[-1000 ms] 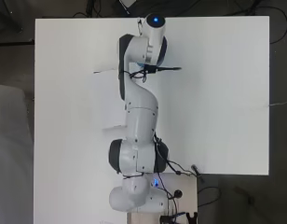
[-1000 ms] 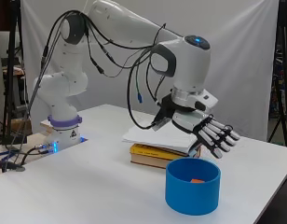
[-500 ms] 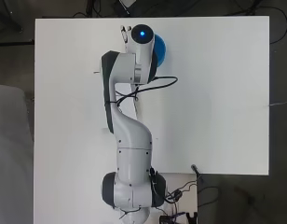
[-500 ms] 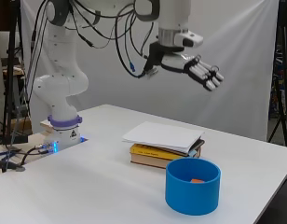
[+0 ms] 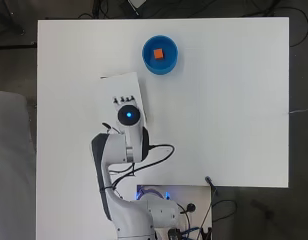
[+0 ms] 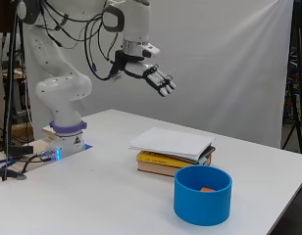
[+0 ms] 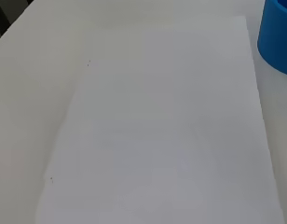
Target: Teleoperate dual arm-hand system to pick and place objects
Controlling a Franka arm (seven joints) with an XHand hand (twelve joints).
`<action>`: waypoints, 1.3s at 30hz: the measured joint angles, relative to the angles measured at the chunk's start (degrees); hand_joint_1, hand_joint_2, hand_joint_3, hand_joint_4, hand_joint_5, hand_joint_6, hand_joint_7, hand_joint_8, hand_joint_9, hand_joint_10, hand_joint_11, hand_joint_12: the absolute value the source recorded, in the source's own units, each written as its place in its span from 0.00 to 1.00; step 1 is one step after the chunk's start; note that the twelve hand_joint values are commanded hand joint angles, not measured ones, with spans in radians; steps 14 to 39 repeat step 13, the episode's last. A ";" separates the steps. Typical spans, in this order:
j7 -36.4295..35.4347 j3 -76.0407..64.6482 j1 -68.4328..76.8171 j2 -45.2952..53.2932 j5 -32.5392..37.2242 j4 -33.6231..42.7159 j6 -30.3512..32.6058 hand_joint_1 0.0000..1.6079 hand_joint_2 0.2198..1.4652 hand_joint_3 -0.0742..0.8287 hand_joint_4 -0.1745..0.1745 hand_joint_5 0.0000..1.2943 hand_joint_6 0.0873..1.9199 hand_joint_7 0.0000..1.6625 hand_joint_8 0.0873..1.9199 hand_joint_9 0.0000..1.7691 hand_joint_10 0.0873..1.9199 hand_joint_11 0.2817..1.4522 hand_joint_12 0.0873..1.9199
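The white table (image 5: 234, 100) fills most of the overhead view, and the arm reaches up from the bottom edge to left of centre. In the side view the stack of books (image 6: 173, 152), topped by a white one with a yellow one under it, lies at centre right. The blue bowl (image 6: 203, 194) stands just in front of the stack at lower right; from overhead it sits near the top centre. The hand (image 6: 153, 77) hangs high in the upper middle of the side view, well above the stack, its fingers straight and close together, holding nothing. The small orange cube (image 5: 157, 53) lies inside the bowl. Judging from this, one placement looks finished, since the cube is in the bowl. Whether the books are next cannot be told from the task sentence.
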 joint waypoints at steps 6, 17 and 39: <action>3.01 0.03 0.16 -2.20 2.54 -2.54 -0.67 0.11 0.60 0.09 0.60 0.25 0.00 0.24 0.00 0.26 0.00 0.14 0.00; 6.07 1.37 0.32 -1.99 1.91 -1.08 -1.88 0.12 0.62 0.09 0.60 0.26 0.00 0.24 0.00 0.26 0.00 0.14 0.00; 6.07 1.37 0.32 -1.99 1.91 -1.08 -1.88 0.12 0.62 0.09 0.60 0.26 0.00 0.24 0.00 0.26 0.00 0.14 0.00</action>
